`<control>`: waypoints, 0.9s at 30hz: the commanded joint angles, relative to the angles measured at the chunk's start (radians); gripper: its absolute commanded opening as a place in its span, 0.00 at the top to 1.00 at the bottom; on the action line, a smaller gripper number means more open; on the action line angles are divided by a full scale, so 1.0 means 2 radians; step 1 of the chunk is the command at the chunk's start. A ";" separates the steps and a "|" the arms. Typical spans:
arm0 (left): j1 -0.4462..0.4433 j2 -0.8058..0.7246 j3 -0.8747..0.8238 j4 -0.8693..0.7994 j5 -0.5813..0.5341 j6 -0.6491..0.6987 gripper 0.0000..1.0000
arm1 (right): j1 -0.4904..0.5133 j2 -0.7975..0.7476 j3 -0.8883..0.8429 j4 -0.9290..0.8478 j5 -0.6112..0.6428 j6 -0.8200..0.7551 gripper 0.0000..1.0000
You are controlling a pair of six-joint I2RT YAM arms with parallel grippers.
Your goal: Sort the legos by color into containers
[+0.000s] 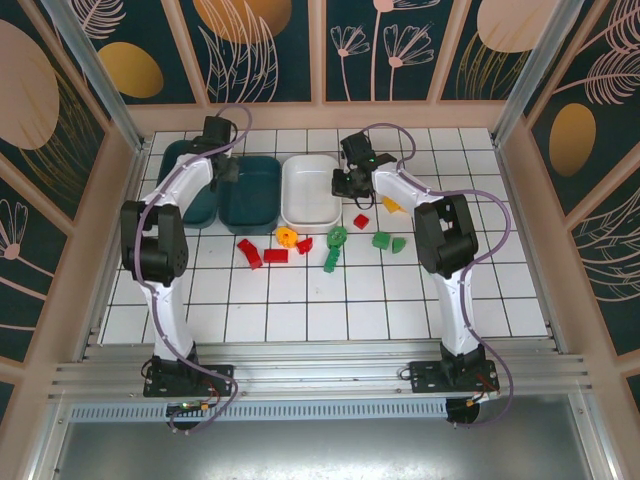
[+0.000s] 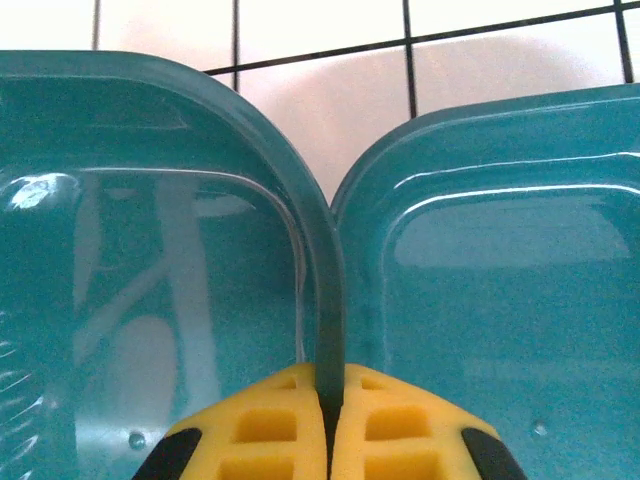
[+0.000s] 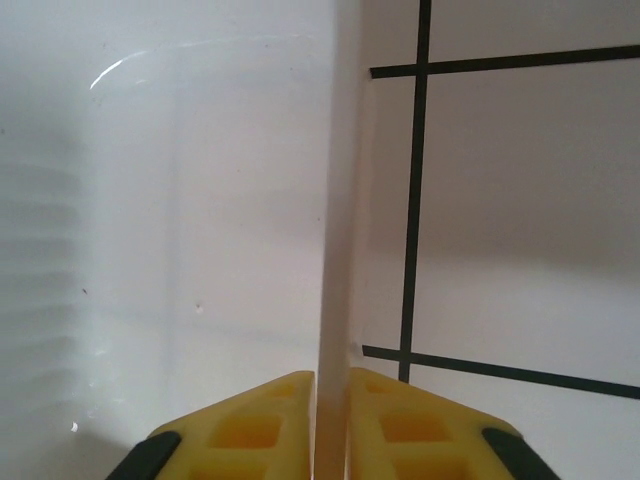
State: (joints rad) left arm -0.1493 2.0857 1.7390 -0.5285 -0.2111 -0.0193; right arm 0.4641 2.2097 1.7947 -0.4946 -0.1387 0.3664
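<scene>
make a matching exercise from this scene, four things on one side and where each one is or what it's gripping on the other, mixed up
Things
1. bricks
2. right claw
3. white tray
4. left claw

Places or states
a. shut on a teal tray rim
b. just right of both teal ones
c. loose on the tiles
d. shut on the white tray's right rim

Pairs: 1-c, 2-d, 3-b, 4-a

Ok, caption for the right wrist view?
Right gripper pinching the rim of the white tray, tiled table beside it.
</scene>
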 commanded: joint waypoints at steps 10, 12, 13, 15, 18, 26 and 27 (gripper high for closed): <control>0.003 0.066 0.096 -0.040 0.097 -0.082 1.00 | -0.034 0.027 0.037 0.002 -0.006 -0.001 0.93; 0.003 0.077 0.107 -0.051 0.090 -0.090 1.00 | -0.039 0.029 0.045 -0.008 -0.004 -0.006 0.92; 0.003 0.078 0.107 -0.055 0.085 -0.091 1.00 | -0.040 0.028 0.047 -0.011 -0.003 -0.009 0.92; 0.003 0.077 0.101 -0.055 0.083 -0.092 1.00 | -0.041 0.030 0.051 -0.017 0.003 -0.013 0.90; 0.003 0.078 0.097 -0.057 0.096 -0.097 0.93 | -0.041 0.042 0.067 -0.030 0.007 -0.017 0.86; 0.008 0.080 0.119 -0.075 0.104 -0.116 0.58 | -0.039 0.041 0.077 -0.035 -0.007 -0.019 0.80; 0.010 0.079 0.125 -0.079 0.107 -0.120 0.56 | -0.039 0.042 0.078 -0.038 -0.004 -0.020 0.80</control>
State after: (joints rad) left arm -0.1402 2.2326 1.9419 -0.6468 -0.0216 -0.2333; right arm 0.3794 2.2883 1.9167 -0.5392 -0.1364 0.3450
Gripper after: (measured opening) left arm 0.428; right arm 0.199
